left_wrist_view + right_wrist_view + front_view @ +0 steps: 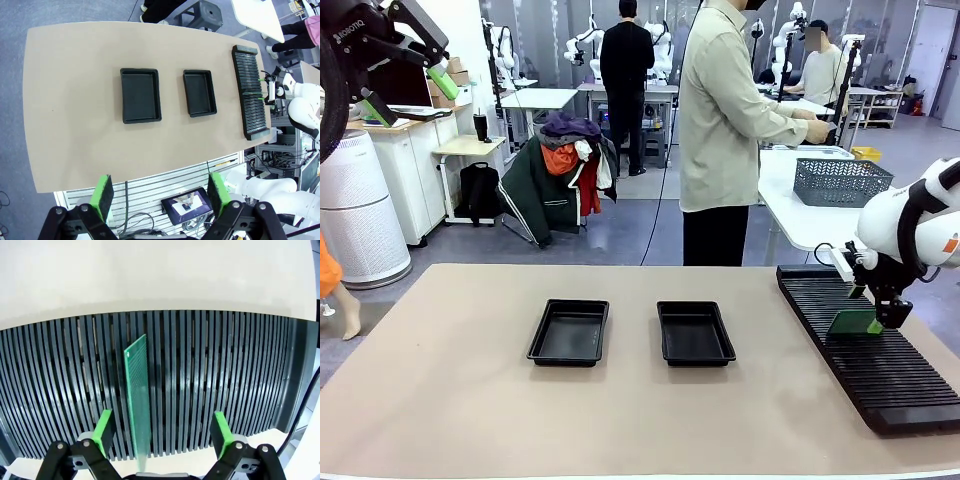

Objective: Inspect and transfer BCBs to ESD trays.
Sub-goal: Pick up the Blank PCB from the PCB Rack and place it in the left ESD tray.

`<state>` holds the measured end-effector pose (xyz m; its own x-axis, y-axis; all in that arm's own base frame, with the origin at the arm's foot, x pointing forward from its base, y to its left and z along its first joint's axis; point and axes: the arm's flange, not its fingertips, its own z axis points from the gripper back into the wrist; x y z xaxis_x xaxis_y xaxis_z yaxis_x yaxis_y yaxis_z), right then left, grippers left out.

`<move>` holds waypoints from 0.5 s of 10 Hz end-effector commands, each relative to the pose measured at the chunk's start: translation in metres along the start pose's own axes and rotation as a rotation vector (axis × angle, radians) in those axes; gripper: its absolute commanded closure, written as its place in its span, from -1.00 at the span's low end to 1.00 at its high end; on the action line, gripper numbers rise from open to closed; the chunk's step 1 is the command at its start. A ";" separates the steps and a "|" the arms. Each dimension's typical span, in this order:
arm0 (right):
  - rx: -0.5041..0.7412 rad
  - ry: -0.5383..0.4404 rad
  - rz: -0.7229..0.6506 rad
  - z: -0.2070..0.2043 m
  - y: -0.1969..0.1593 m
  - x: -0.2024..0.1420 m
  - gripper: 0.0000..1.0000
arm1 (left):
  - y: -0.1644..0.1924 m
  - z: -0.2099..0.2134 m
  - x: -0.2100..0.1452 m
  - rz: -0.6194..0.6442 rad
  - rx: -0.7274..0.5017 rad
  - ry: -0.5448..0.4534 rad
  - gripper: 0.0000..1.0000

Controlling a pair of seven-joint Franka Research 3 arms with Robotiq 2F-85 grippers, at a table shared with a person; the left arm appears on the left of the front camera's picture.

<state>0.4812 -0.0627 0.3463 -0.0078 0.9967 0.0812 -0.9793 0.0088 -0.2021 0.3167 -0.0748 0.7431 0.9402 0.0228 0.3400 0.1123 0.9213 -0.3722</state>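
Note:
One green BCB (138,395) stands on edge in a slot of the black ribbed rack (225,370). My right gripper (162,432) is open and straddles the board, whose edge is closer to the left green pad (104,429) and touches neither pad. In the front view the same BCB (850,323) sits in the rack under the right gripper (876,318). Two black ESD trays (570,332) (695,333) lie side by side mid-table with nothing inside. My left gripper (410,95) is raised high at the left, open (161,195), looking down on both trays (140,95) (199,92).
The long rack (880,350) runs along the table's right side. A person (725,120) stands beyond the far edge, turned to a white table carrying a grey mesh basket (840,182). The tan tabletop (470,400) has free room around the trays.

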 end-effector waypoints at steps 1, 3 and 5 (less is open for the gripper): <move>0.007 0.004 0.039 0.000 0.005 -0.005 -1.00 | 0.001 0.000 -0.001 0.001 0.006 0.004 -1.00; 0.005 0.014 0.042 0.001 0.009 -0.006 -0.96 | 0.001 0.000 -0.001 0.001 0.006 0.004 -1.00; 0.009 0.028 0.050 0.001 0.012 -0.006 -0.87 | 0.001 0.000 -0.001 0.001 0.006 0.004 -1.00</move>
<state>0.4773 -0.0657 0.3445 -0.0279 0.9980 0.0574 -0.9809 -0.0163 -0.1938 0.3167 -0.0748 0.7431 0.9402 0.0228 0.3400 0.1123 0.9213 -0.3722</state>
